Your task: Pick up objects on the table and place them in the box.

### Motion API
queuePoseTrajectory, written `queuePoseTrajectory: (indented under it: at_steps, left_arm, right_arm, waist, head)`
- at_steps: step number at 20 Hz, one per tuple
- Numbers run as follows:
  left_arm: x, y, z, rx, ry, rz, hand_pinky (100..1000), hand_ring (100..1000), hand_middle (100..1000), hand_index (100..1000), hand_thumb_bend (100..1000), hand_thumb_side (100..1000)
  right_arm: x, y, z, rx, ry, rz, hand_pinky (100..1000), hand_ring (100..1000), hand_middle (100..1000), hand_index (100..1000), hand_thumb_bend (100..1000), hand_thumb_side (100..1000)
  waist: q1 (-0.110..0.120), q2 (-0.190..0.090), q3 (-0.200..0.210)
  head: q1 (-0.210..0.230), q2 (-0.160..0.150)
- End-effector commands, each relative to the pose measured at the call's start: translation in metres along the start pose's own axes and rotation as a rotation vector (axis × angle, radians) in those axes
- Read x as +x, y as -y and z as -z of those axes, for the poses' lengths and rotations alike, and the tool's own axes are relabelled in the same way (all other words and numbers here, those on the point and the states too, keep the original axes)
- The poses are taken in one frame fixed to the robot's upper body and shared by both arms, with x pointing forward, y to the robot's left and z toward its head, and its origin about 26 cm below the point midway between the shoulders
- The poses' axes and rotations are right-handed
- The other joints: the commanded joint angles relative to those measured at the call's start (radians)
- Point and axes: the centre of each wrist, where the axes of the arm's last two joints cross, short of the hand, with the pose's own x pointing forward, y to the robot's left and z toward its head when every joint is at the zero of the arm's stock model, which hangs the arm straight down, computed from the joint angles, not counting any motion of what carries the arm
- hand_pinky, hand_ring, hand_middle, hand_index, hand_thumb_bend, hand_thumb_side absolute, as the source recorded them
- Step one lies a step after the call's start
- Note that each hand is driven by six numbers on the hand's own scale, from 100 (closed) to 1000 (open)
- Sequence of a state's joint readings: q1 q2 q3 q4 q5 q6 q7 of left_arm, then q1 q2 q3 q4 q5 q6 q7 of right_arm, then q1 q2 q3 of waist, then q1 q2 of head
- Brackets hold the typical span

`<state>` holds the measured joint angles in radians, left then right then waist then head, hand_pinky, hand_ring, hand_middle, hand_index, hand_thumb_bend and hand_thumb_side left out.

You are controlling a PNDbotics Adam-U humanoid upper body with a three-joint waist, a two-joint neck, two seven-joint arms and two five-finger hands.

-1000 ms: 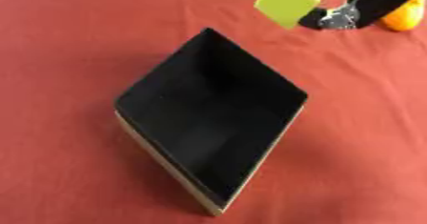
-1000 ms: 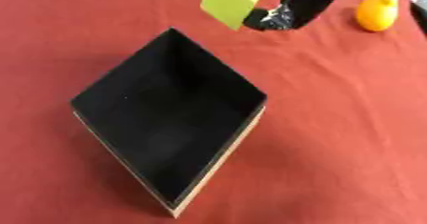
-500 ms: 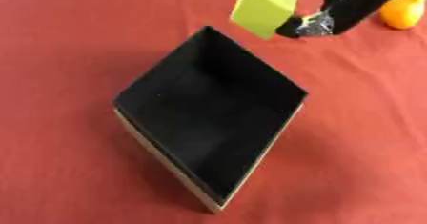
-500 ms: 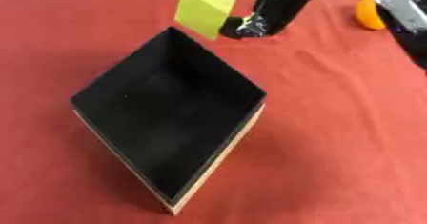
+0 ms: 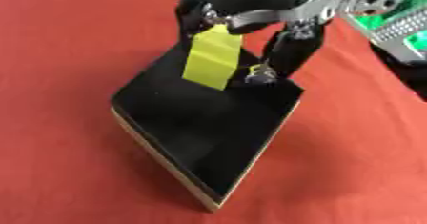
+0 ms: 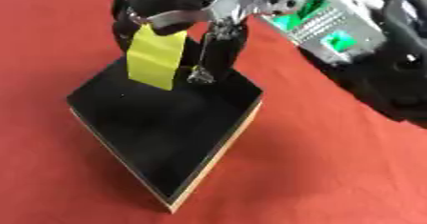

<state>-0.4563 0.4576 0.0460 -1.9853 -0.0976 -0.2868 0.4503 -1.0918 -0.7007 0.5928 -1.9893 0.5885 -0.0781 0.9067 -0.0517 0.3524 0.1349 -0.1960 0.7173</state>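
My right hand reaches in from the upper right and hangs over the far part of the box, fingers pointing down. It is shut on a yellow-green block, which dangles upright just above the box's black inside. The box is deep and open, black inside with pale outer sides, turned like a diamond on the red cloth. I see nothing lying in it. My left hand shows in neither view.
My right forearm, with its silver casing and green board, fills the upper right. Red cloth covers the table on every side of the box.
My right hand has carried the yellow-green block leftward and down from beyond the box's far corner to a spot over its inside. The orange thing at the upper right is now out of sight.
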Motion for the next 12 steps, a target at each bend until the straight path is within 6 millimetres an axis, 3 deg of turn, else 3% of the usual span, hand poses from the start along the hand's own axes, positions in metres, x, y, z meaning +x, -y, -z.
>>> queuePoseTrajectory:
  at_steps: [1,6,12]
  left_arm:
    - [0.004,-0.001,0.005,-0.006,0.022,-0.004,566,784,690,820,134,720]
    - [0.005,0.0,0.005,-0.008,0.02,-0.009,566,784,690,820,134,722]
    - [0.005,0.001,0.004,-0.01,0.014,-0.014,565,785,690,820,131,728]
  right_arm:
    - [0.007,0.005,0.004,-0.014,0.012,-0.009,471,498,370,405,145,100]
    - [0.016,-0.009,0.016,0.025,0.033,0.002,465,501,382,411,164,100]
    - [0.016,-0.03,0.016,0.076,-0.043,-0.003,465,506,395,418,199,100]
  waist:
    - [0.003,-0.023,-0.002]
    - [-0.002,-0.025,0.001]
    - [-0.004,-0.024,0.006]
  head:
    - [0.001,0.005]
    - [-0.001,0.004]
    - [-0.006,-0.001]
